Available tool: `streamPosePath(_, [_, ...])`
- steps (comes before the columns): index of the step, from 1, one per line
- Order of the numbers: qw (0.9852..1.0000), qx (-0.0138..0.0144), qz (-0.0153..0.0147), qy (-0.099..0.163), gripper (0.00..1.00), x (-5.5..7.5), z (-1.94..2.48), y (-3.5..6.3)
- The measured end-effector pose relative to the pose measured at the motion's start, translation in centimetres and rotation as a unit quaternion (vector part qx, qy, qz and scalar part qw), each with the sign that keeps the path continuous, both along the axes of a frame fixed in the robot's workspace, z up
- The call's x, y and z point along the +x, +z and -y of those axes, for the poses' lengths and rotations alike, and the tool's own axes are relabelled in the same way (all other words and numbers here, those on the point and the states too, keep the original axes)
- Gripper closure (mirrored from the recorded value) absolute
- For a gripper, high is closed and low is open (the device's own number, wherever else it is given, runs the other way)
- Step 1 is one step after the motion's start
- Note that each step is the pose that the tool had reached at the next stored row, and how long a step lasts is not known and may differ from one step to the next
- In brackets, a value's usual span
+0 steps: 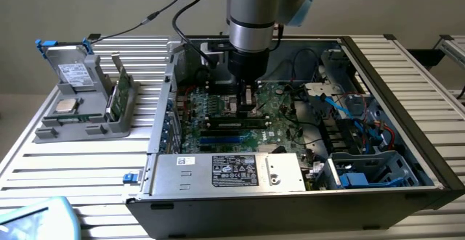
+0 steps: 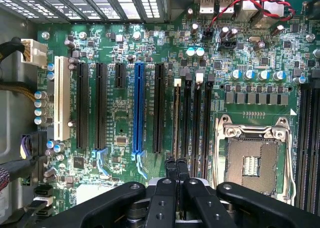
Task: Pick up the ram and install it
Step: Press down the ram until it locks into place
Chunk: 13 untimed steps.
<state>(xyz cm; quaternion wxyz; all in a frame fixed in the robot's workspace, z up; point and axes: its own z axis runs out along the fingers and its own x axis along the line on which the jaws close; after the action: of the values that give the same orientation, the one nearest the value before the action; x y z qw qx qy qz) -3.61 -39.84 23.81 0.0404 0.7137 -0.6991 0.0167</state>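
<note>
My gripper (image 1: 247,108) hangs straight down inside the open computer case (image 1: 407,191), low over the motherboard's (image 2: 120,112) memory slots. Its two black fingers (image 2: 170,170) are pressed together, and nothing shows between them. The ram (image 2: 177,120) appears edge-on as a thin brownish strip standing in the memory slot beside the expansion slots. It runs in under my gripper (image 2: 176,162). In the exterior view the ram (image 1: 234,124) shows as a dark strip just in front of the fingers. Whether the fingertips touch the stick I cannot tell.
Black and blue expansion slots (image 2: 138,107) lie beside the memory slots. Blue and black cables (image 1: 349,109) and a drive cage (image 1: 363,172) fill the case on the exterior view's right. The power supply (image 1: 228,172) sits at the front. A grey holder (image 1: 80,115) with a green card (image 1: 118,90) stands outside.
</note>
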Motion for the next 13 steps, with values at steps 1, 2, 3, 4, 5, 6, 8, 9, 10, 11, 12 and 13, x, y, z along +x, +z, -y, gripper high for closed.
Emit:
streamPosePath(1, [1.0000,0.0000,0.0000,0.000,0.89,0.00,0.00,0.00])
streamPosePath(2, [1.0000,0.0000,0.0000,0.000,0.89,0.00,0.00,0.00])
streamPosePath(3, [1.0000,0.0000,0.0000,0.000,0.89,0.00,0.00,0.00])
streamPosePath(4, [1.0000,0.0000,0.0000,0.000,0.89,0.00,0.00,0.00])
streamPosePath(5, [1.0000,0.0000,0.0000,0.000,0.89,0.00,0.00,0.00])
streamPosePath(6, [1.0000,0.0000,0.0000,0.000,0.89,0.00,0.00,0.00])
streamPosePath(8, [1.0000,-0.0001,0.0003,0.000,0.89,-0.10,-0.03,0.00])
streamPosePath(9, [1.0000,-0.0011,0.0009,-0.003,0.89,-0.09,-0.03,-0.01])
streamPosePath(10, [1.0000,-0.0018,0.0009,-0.009,0.89,-0.09,-0.03,-0.02])
streamPosePath(11, [0.9998,-0.0019,0.0009,-0.018,0.89,-0.09,-0.03,-0.03])
streamPosePath(12, [0.9996,-0.0020,0.0009,-0.027,0.89,-0.10,-0.03,-0.04])
streamPosePath(13, [0.9993,-0.0020,0.0008,-0.036,0.89,-0.10,-0.03,-0.06])
